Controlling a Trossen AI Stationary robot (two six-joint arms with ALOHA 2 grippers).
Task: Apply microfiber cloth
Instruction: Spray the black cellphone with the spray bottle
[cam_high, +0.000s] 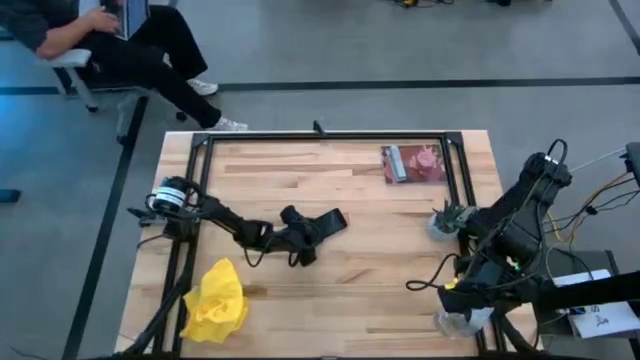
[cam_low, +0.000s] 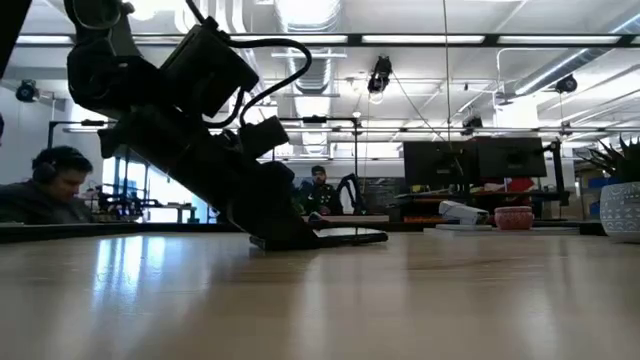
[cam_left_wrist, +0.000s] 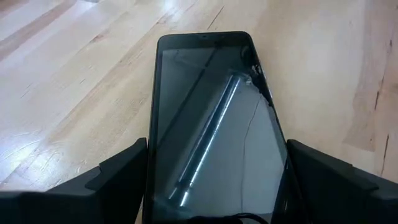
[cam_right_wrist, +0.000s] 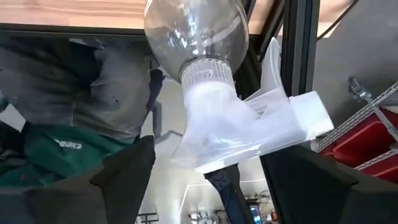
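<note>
Straddling phone (cam_left_wrist: 214, 124) | left jaws (cam_left_wrist: 214, 180) apparently open | cloth (cam_high: 215, 300) only overhead

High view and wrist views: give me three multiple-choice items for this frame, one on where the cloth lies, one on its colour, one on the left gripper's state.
1. Where is the microfiber cloth?
A. Near table corner, left arm's side
B. On the phone
C. By the potted plant

2. Its colour?
A. Blue
B. Yellow
C. White

3. The left gripper is:
A. Gripping the cloth
B. Open around the phone
C. Out of view

Key: 1 A, the high view shows it apart from everything else; 2 B, plainly bright yellow; 3 B, the left wrist view shows a finger either side of the phone.
</note>
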